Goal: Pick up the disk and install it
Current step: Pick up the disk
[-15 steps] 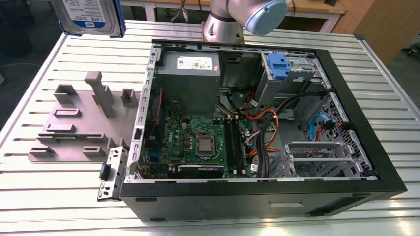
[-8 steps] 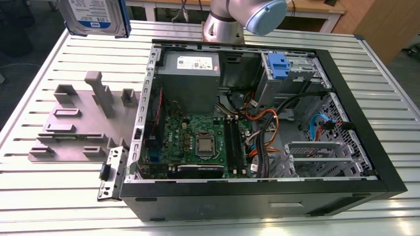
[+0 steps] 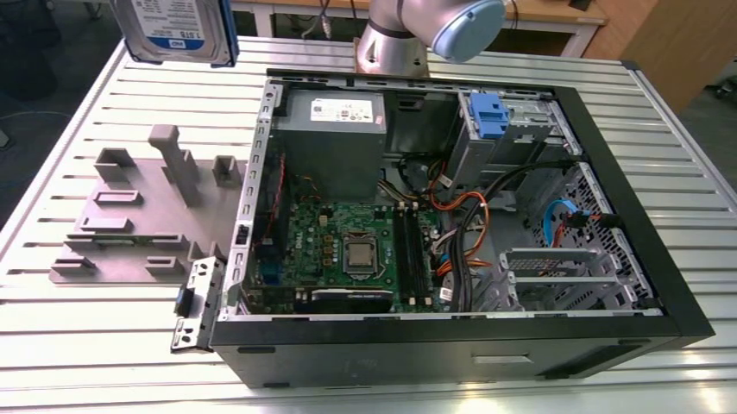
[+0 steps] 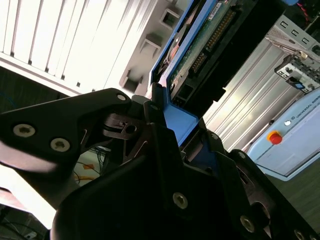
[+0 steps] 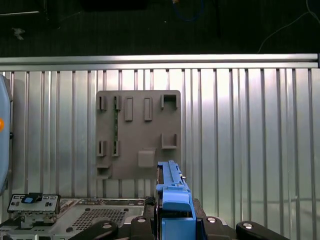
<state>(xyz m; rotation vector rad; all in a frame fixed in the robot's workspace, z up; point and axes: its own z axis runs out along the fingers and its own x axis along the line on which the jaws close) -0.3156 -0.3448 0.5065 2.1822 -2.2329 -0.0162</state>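
The disk (image 3: pixel 175 29), a silver drive with a blue-and-white label in a blue carrier, hangs high above the table's far corner at the exterior view's left. In the second wrist view my gripper (image 4: pixel 167 122) is shut on the disk (image 4: pixel 192 45), its black fingers (image 4: pixel 150 112) clamping the blue carrier's end. The first wrist view looks along the disk's blue edge (image 5: pixel 172 192) held in my gripper (image 5: pixel 172 222), above the grey fixture plate (image 5: pixel 137 132).
An open computer case (image 3: pixel 645 198) lies on the slatted metal table (image 3: pixel 103 345), with the motherboard (image 3: pixel 351 250), a grey power supply box (image 3: pixel 334 116), cables and a blue latch piece (image 3: pixel 488 116) at the drive bay. The grey fixture plate (image 3: pixel 133 224) lies left of the case.
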